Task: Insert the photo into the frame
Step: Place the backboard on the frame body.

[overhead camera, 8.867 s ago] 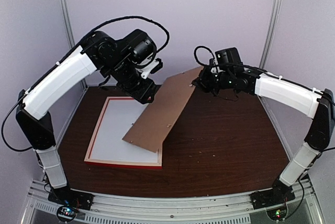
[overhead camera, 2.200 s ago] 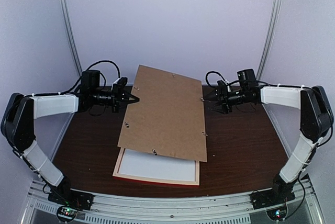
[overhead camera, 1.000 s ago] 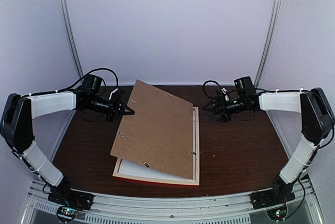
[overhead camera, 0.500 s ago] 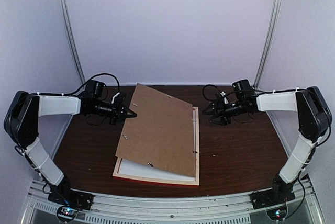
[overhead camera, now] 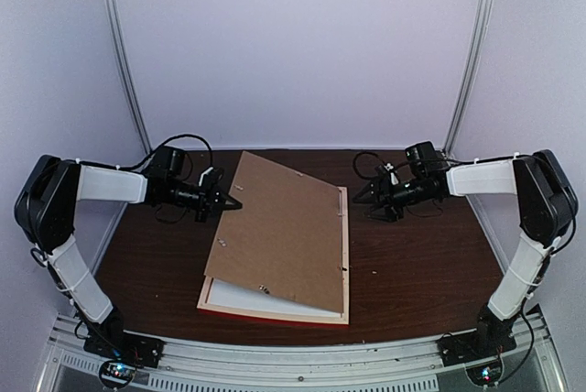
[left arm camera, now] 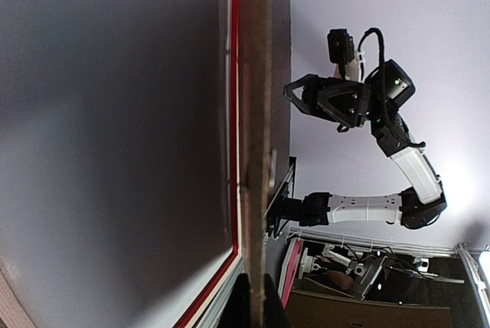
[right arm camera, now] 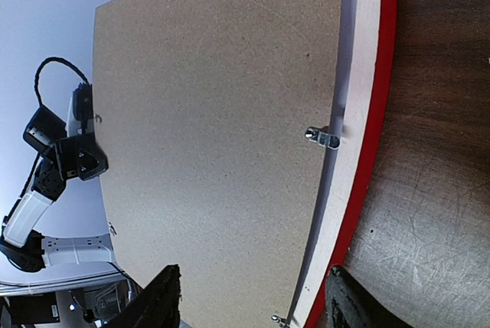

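Pinching the left edge of the brown backing board (overhead camera: 279,236), the left gripper (overhead camera: 231,201) had its fingers pressed together on the thin panel and held that side raised. The right gripper (overhead camera: 370,198) hung spread and empty, near the right rim of the frame (overhead camera: 345,236) but apart from it. The frame lay face down on the dark table (overhead camera: 421,264), with its pale wood back up and red along its outer edges.

The board rested skewed across the frame, low on the right, and its far left corner reached beyond the frame's outline. The photo's printed face was nowhere in view. A white sheet (overhead camera: 233,297) showed inside the frame at the near left corner, under the board. Whether it was the print's back could not be told.

The likeliest trouble was the skew: lowered as it sat, the board would probably land on the wooden rim rather than drop into the recess. A single pinch at one edge could also let the panel pivot or slide on release and drag the sheet beneath out of square. The small metal clips (right arm camera: 322,137) along the board's edge might catch on the rim as well.

No brand, label or legible writing appeared on the board, the frame or the arms.
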